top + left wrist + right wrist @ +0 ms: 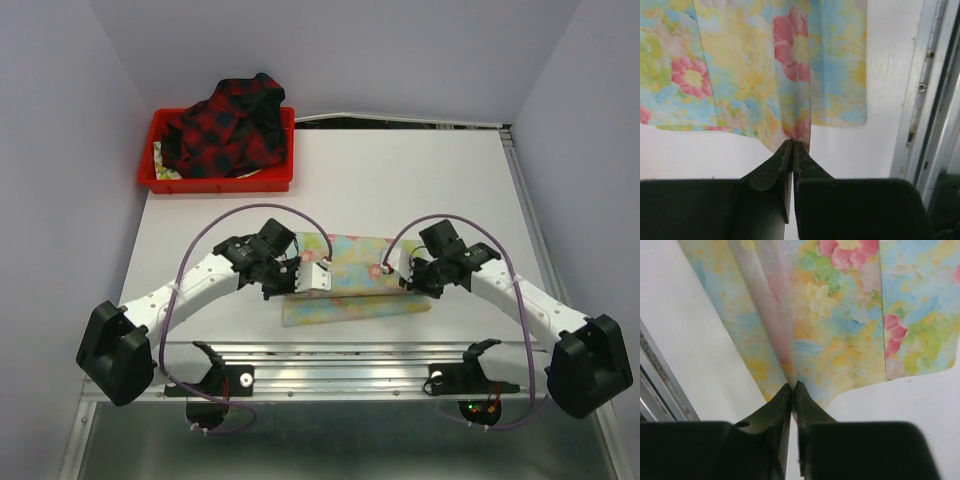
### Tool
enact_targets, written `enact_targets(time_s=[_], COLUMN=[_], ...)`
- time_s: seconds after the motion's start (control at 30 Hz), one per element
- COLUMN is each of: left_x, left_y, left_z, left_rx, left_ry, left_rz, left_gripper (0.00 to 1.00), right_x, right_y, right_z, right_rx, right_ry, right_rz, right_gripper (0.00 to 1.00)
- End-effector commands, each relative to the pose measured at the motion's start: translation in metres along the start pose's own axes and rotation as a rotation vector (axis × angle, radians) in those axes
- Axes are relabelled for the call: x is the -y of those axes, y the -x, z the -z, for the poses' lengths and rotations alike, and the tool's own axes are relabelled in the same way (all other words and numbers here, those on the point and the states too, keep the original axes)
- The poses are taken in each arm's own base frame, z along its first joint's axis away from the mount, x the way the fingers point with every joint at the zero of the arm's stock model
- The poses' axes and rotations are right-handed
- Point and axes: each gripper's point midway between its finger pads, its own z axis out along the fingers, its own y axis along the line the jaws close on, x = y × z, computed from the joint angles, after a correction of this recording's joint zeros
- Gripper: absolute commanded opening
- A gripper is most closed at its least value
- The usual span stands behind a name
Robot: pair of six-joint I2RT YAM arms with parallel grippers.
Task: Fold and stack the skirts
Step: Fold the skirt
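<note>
Between left hand (792,144) and right hand (793,385): floral skirt (355,268), edges pinched.

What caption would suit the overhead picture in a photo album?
Left fingers and right fingers pinch a floral skirt on the table; a plaid skirt lies in the red tray.

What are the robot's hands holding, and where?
Both pinch the flowery skirt: the left gripper holds a gathered bit of its left edge, the right gripper its right edge.
</note>
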Motion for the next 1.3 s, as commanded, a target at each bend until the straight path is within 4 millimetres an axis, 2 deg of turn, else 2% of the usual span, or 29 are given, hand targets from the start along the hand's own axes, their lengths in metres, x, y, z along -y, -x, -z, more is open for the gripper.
enact_targets(time_s=[0.0, 0.03, 0.07, 0.13, 0.17, 0.2, 0.23, 0.33, 0.4, 0.47, 0.5, 0.53, 0.6, 0.63, 0.73, 0.77, 0.8, 0.97, 1.0, 1.1, 1.2, 1.23, 1.27], left_x=[0.043, 0.048, 0.049, 0.049, 0.052, 0.050, 0.046, 0.033, 0.017, 0.008, -0.001, -0.008, -0.021, -0.041, -0.075, -0.080, -0.089, -0.093, -0.092, -0.088, -0.085, -0.082, -0.081], left_y=[-0.016, -0.009, -0.005, 0.009, 0.013, 0.017, 0.024, 0.039, 0.047, 0.049, 0.048, 0.047, 0.050, 0.043, 0.038, 0.037, 0.038, 0.037, 0.037, 0.036, 0.036, 0.035, 0.034], left_z=[-0.006, -0.006, -0.005, 0.001, 0.004, 0.007, 0.013, 0.024, 0.025, 0.019, 0.016, 0.010, 0.008, 0.008, 0.015, 0.017, 0.020, 0.027, 0.027, 0.034, 0.042, 0.044, 0.045], left_rx=[-0.038, -0.018, -0.006, 0.031, 0.043, 0.052, 0.072, 0.119, 0.153, 0.164, 0.174, 0.169, 0.211, 0.217, 0.267, 0.271, 0.284, 0.314, 0.315, 0.328, 0.351, 0.356, 0.356], left_ry=[-0.116, -0.115, -0.106, -0.090, -0.102, -0.097, -0.080, -0.015, 0.048, 0.058, 0.069, 0.057, 0.044, 0.068, 0.129, 0.149, 0.186, 0.236, 0.234, 0.256, 0.294, 0.306, 0.317], left_rz=[-0.012, -0.033, -0.042, -0.051, -0.050, -0.046, -0.046, -0.037, 0.009, 0.067, 0.129, 0.177, 0.290, 0.366, 0.497, 0.506, 0.504, 0.525, 0.522, 0.510, 0.494, 0.489, 0.489], left_gripper=[0.30, 0.41, 0.52, 0.57, 0.67, 0.67, 0.67, 0.64, 0.59, 0.53, 0.52, 0.51, 0.43, 0.41, 0.41, 0.42, 0.42, 0.44, 0.44, 0.44, 0.45, 0.45, 0.45], right_x=[-0.017, -0.018, -0.016, -0.008, -0.003, -0.001, 0.006, 0.005, -0.004, -0.009, -0.010, -0.010, -0.009, -0.011, -0.012, -0.005, -0.007, 0.022, 0.027, 0.049, 0.076, 0.089, 0.110], right_y=[-0.020, -0.020, -0.017, -0.012, -0.008, -0.003, 0.011, 0.033, 0.043, 0.045, 0.045, 0.042, 0.035, 0.033, 0.021, 0.018, 0.010, 0.000, -0.009, -0.006, 0.011, 0.012, 0.023], right_z=[-0.006, -0.005, -0.002, 0.004, 0.009, 0.013, 0.024, 0.041, 0.041, 0.033, 0.028, 0.022, 0.007, 0.002, -0.017, -0.024, -0.031, -0.058, -0.066, -0.079, -0.092, -0.097, -0.092], right_rx=[-0.045, -0.041, -0.025, -0.008, 0.002, 0.017, 0.052, 0.116, 0.150, 0.149, 0.150, 0.136, 0.116, 0.108, 0.063, 0.045, 0.022, -0.033, -0.080, -0.102, -0.089, -0.097, -0.089], right_ry=[0.014, 0.014, -0.010, -0.051, -0.079, -0.087, -0.107, -0.083, -0.017, 0.039, 0.047, 0.050, 0.037, 0.042, 0.037, 0.012, 0.015, -0.085, -0.097, -0.158, -0.208, -0.230, -0.281], right_rz=[0.091, 0.095, 0.100, 0.101, 0.099, 0.098, 0.082, 0.009, -0.019, -0.052, -0.057, -0.065, -0.046, -0.034, 0.005, 0.023, 0.031, 0.113, 0.118, 0.147, 0.182, 0.193, 0.203], right_gripper=[0.36, 0.54, 0.65, 0.73, 0.77, 0.80, 0.80, 0.74, 0.74, 0.73, 0.73, 0.68, 0.63, 0.60, 0.58, 0.57, 0.56, 0.49, 0.48, 0.42, 0.40, 0.40, 0.39])
